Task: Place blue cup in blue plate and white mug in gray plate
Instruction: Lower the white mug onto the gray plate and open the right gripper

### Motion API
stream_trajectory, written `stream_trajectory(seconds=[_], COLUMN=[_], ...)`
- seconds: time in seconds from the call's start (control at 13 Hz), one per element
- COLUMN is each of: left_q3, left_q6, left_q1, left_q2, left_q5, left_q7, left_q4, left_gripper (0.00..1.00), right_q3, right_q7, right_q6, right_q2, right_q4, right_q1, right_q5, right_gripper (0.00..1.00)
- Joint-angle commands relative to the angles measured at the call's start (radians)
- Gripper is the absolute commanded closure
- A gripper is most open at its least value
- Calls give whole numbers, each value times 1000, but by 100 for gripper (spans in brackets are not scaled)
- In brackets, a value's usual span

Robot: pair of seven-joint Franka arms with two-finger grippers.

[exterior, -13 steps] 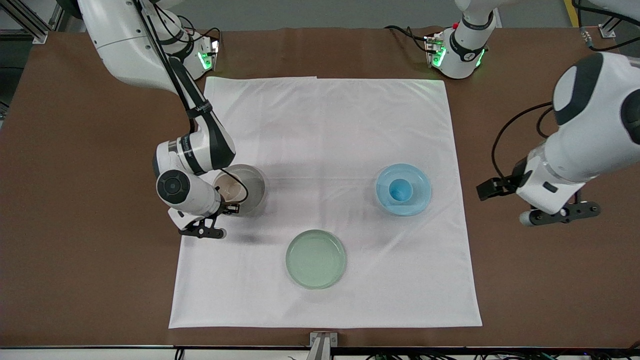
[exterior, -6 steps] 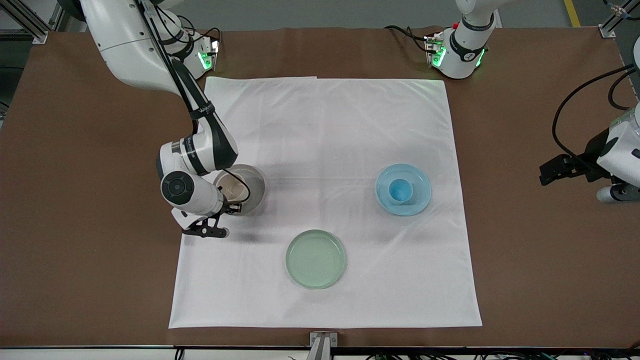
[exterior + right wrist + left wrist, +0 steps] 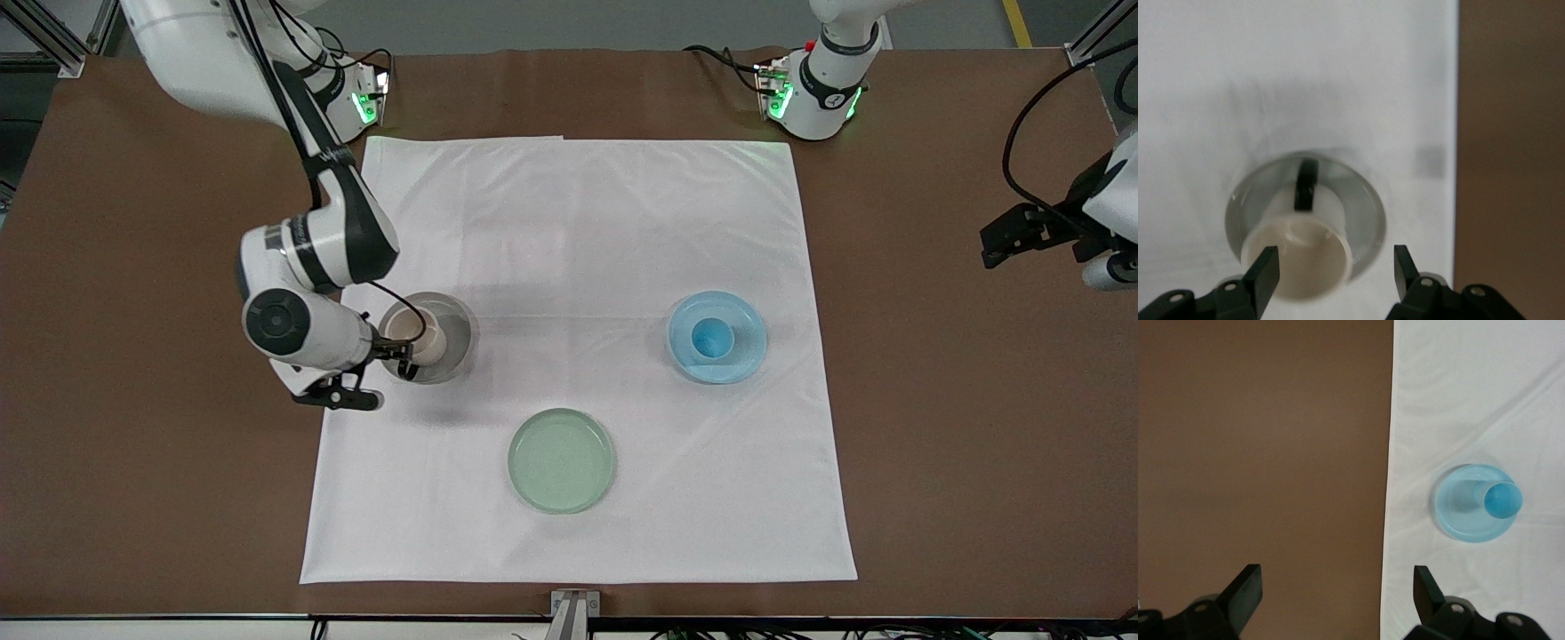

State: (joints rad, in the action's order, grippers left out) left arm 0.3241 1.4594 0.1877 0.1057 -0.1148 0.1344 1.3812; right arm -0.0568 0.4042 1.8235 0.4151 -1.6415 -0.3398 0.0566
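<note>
Brown table [image 3: 160,498], white cloth [image 3: 578,231] spread flat at its centre — on the cloth, gray plate [image 3: 453,342] at 9 o'clock, blue plate [image 3: 747,351] at 3, pale green plate [image 3: 561,460] at 6.

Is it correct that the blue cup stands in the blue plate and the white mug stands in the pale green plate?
Not quite. The blue cup does stand in the blue plate, but the front view shows the white mug in the gray plate. The pale green plate holds nothing.

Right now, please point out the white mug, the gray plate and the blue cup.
white mug [image 3: 1313,257]: right wrist view, on its cream interior.
gray plate [image 3: 454,331]: front view, on its bare floor beside the mug.
blue cup [image 3: 712,337]: front view, on its inside bottom.
</note>
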Motion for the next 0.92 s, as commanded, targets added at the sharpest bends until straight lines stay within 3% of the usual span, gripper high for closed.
stream_trajectory(seconds=[0.0,0.23,0.46,0.62,0.85], left_q3=[-169,-183,-229,-250,-221], left_q6=[2,-10,-11,-16,-7], left_q1=[-125,-154,-189,-208,-215], left_q2=[-107,-170,-201,-227,-238], left_q5=[96,104,104,103,81], left_q7=[-21,23,27,27,66], left_q4=[116,186,225,229,240], left_gripper=[0,0,0,0,0], right_q3=[9,9,9,9,14], right_q7=[-36,-250,-421,-443,-444], right_q6=[-168,-196,-190,-187,-197], right_q2=[-215,-364,-395,-395,-392], right_q4=[-79,-174,-182,-143,-31], right_q1=[111,260,379,395,390], right_q5=[-1,-1,-12,-12,-17], right_gripper=[0,0,0,0,0])
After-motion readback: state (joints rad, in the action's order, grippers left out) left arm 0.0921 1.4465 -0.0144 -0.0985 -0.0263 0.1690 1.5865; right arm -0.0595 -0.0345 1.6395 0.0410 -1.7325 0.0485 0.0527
